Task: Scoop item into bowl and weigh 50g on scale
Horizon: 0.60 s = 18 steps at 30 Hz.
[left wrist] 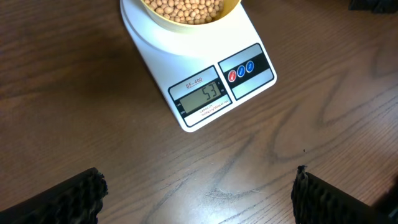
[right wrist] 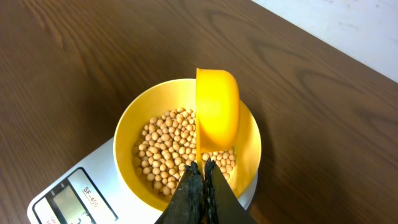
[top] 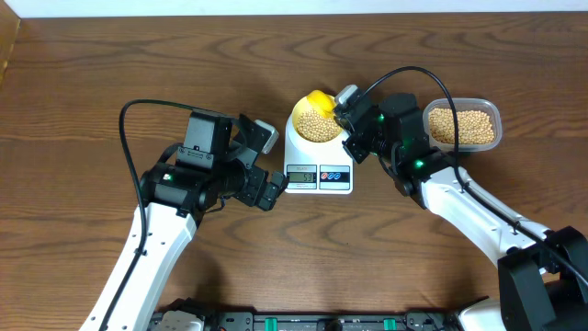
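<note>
The small round tan beans (right wrist: 168,149) lie in the round pale yellow bowl (right wrist: 124,134), which stands on the white digital scale (left wrist: 186,62). Its display (left wrist: 202,96) reads 53. The right gripper (right wrist: 202,168) is closed on the handle of a bright yellow plastic scoop (right wrist: 217,106), turned sideways over the bowl. A clear rectangular plastic tub (top: 496,115) with more beans stands near, to the right. The left gripper (left wrist: 199,183) hangs wide open and empty above the brown wooden table (top: 138,55) to the left of the scale.

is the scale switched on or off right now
On: the display on the scale shows digits, seemingly 53, with the bowl of beans on its platform.
</note>
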### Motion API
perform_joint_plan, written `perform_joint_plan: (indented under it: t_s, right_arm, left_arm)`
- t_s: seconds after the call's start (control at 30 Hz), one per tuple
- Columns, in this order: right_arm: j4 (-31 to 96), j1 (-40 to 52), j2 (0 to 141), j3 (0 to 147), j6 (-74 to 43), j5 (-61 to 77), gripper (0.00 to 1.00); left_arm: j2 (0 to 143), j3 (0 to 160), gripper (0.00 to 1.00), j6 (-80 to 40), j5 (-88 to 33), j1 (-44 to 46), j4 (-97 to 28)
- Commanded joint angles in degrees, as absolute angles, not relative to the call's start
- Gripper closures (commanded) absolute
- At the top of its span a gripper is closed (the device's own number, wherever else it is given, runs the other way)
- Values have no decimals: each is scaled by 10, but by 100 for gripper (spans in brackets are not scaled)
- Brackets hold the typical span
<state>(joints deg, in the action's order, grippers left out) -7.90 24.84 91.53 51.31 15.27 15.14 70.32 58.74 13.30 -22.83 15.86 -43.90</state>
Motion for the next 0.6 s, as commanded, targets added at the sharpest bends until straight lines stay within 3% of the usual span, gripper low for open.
perform_joint_plan:
  t_s: [0.0,0.57]
  right_arm:
    - [-71,251,920,515,159,157,99]
    - [-54,252,921,515,159,158,99]
  left_arm:
    - [704,588,2,128,-235,159,-441]
    - [704,588,2,128,-235,159,-441]
